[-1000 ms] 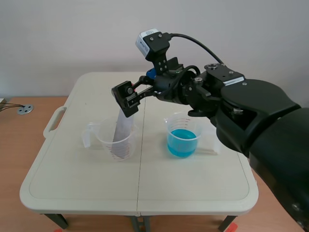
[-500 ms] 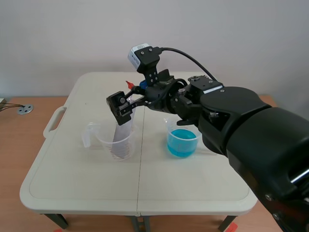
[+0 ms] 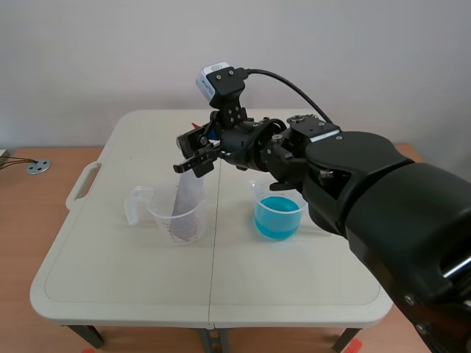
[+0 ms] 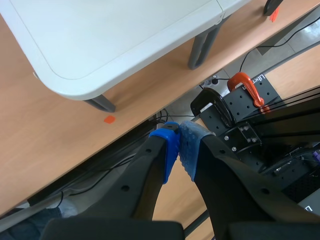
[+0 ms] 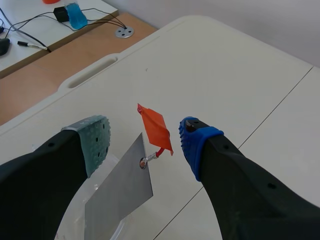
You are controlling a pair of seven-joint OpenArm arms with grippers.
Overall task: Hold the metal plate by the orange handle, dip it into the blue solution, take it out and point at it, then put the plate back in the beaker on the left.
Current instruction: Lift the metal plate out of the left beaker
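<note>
Metal plate [image 5: 122, 192]: stands in the left beaker [image 3: 173, 213], left of centre in the scene view. It leans, long axis rising steeply from the beaker floor past the rim. The orange handle [image 5: 154, 129] is a small flag wired to the plate's upper corner, clear of the beaker.

Right gripper [image 5: 144, 142]: poised over the beaker, jaws partly closed and closing, holding nothing. In its own wrist view the handle sits in the gap between the grey-green pad [image 5: 97, 137] and the blue pad [image 5: 192, 142], closer to the blue one and touching neither. Judgement: no grasp made yet. The closing line runs across the flag, so a small advance and a squeeze should take it. The flag is thin and set at an angle, so a slip is possible.

Blue solution [image 3: 278, 217]: in the second beaker, right of centre in the scene view and near the first. Undisturbed.

Left gripper [image 4: 179, 150]: pads pressed together on nothing, off beyond a corner of the table [image 3: 110, 279], above the floor. Only the right arm is within reach of the plate
</note>
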